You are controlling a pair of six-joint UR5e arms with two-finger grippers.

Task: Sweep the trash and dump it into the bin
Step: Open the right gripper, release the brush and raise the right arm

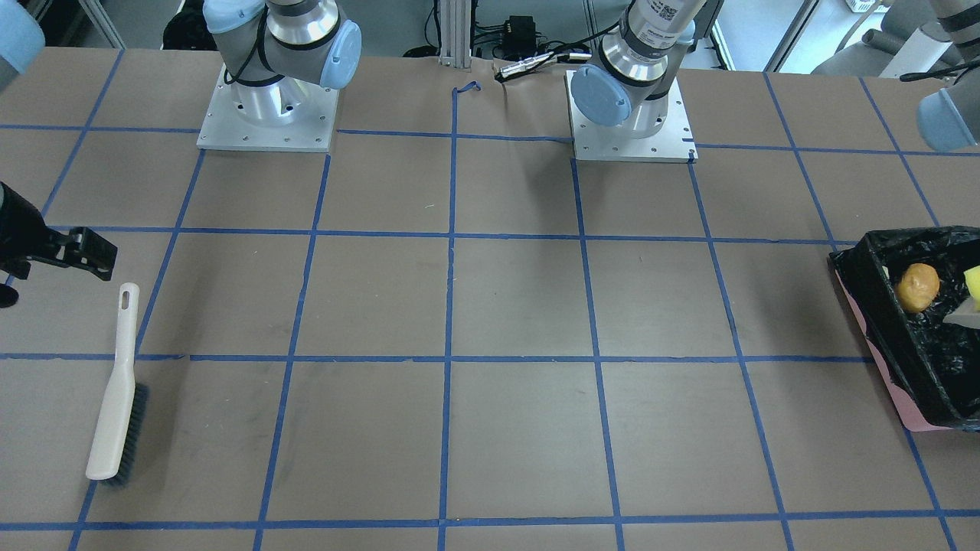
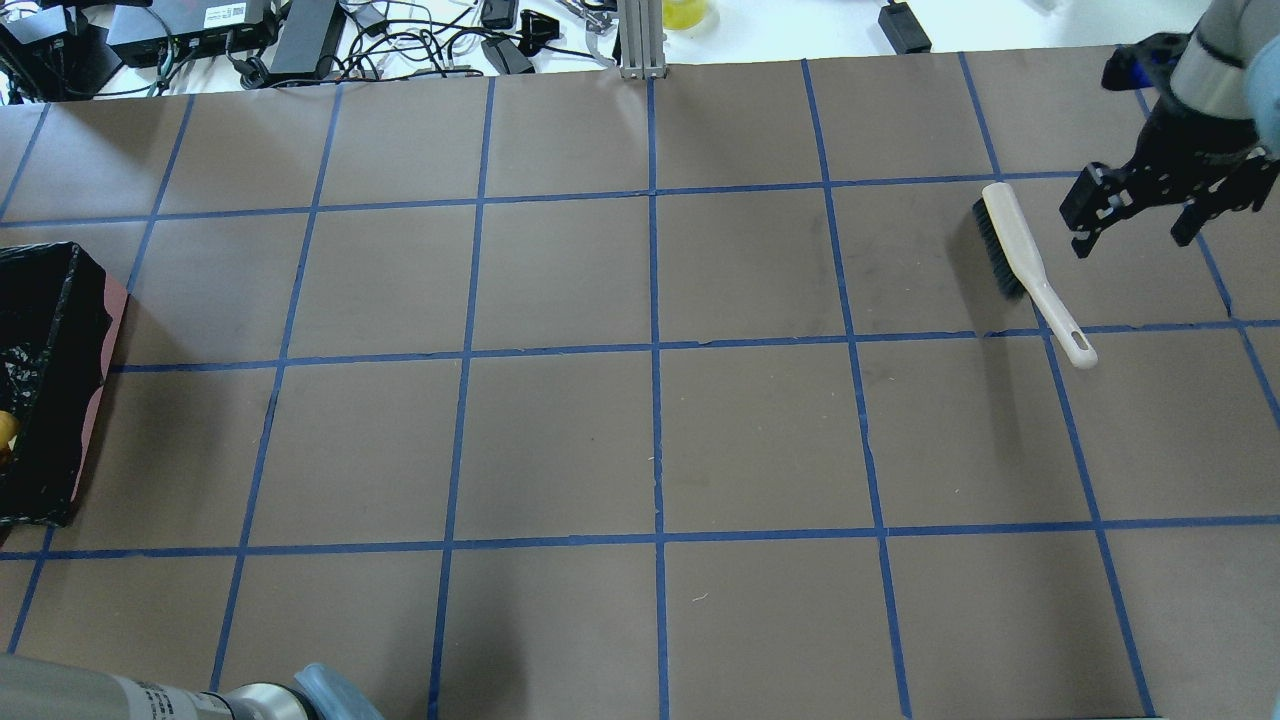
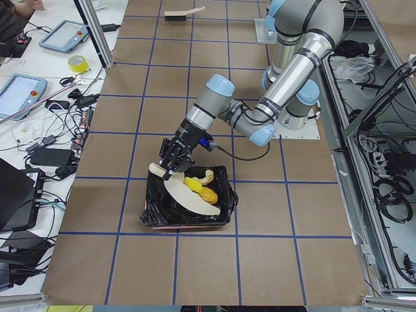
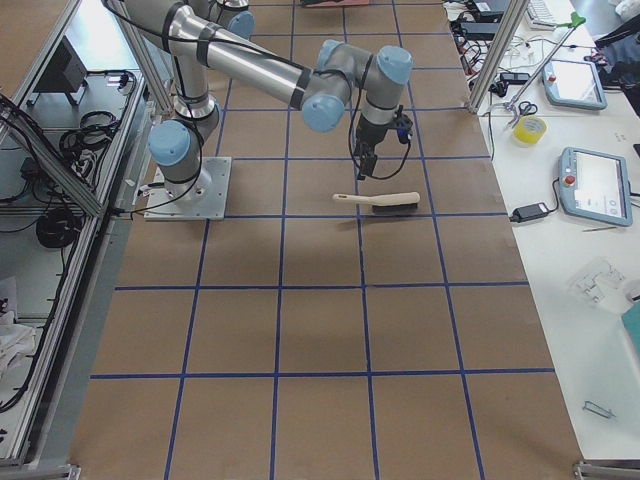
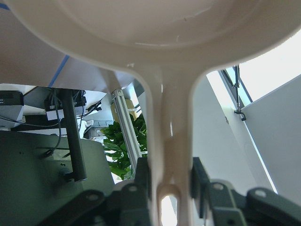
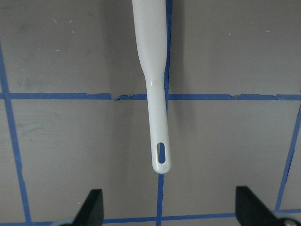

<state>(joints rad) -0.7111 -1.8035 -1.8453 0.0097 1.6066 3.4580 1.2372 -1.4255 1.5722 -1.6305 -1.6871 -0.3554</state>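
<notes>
Dustpan [image 5: 169, 117] clamped in left tool [image 5: 170, 176] tilts over bin [image 1: 880, 329] holding trash [image 1: 918, 287]; right tool [image 6: 170, 209] gapes.

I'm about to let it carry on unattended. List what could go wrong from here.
1. The dustpan is tipped into the bin over its crinkled black bag; withdrawing could snag the bag and drag the bin.
2. The left gripper clamps only the thin handle, so the pan might twist in the jaws.
3. The right gripper hangs open above the handle of the brush; a descent could knock it.
</notes>
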